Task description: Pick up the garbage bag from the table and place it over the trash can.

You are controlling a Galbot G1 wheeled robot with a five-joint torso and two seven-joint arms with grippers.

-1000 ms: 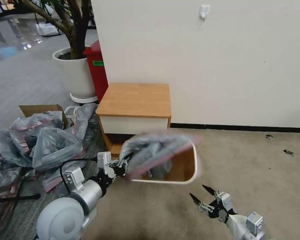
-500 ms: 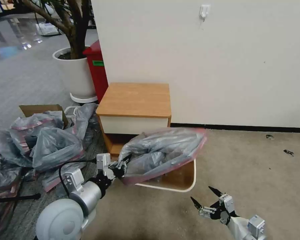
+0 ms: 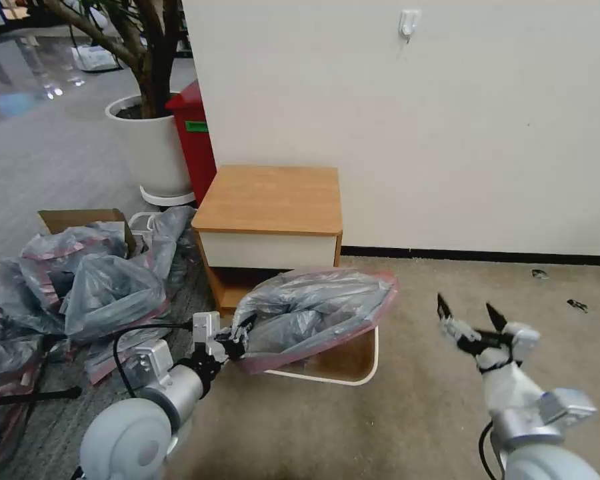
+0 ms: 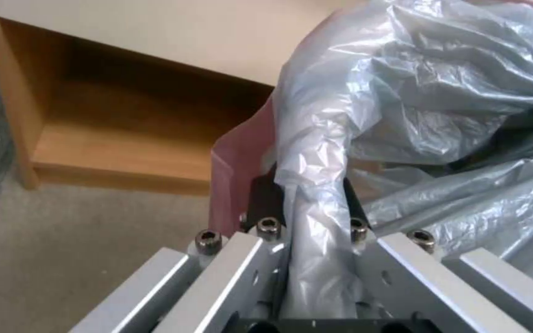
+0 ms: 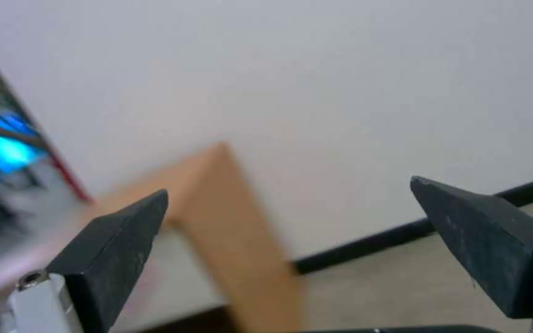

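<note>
Left gripper (image 3: 241, 338) is clamped on a bunched fold of the garbage bag (image 3: 313, 308); left wrist view shows the grey plastic pinched between both black fingers (image 4: 265, 199), pink band (image 4: 236, 180) just beside them. Bag lies draped across the top of the trash can (image 3: 353, 373), crumpled and bulging above the rim, pink-red edge running along the near side and round the far right corner. The can's near rim and part of its brown-looking interior show below the bag on the right side; can't tell whether the bag's edge is actually hooked over the rim anywhere. Can sits on the carpet directly in front of the table (image 3: 271, 200), whose top is bare.

Right gripper (image 3: 465, 313) is up in the air to the right of the can, well apart from bag and can, fingers spread wide and holding nothing.

Left of the table: heap of grey-and-pink bags (image 3: 93, 287) on the floor, cardboard box (image 3: 80, 219) behind it, then a white plant pot (image 3: 150, 150) holding a tree and a red bin (image 3: 195, 137) against the wall.
</note>
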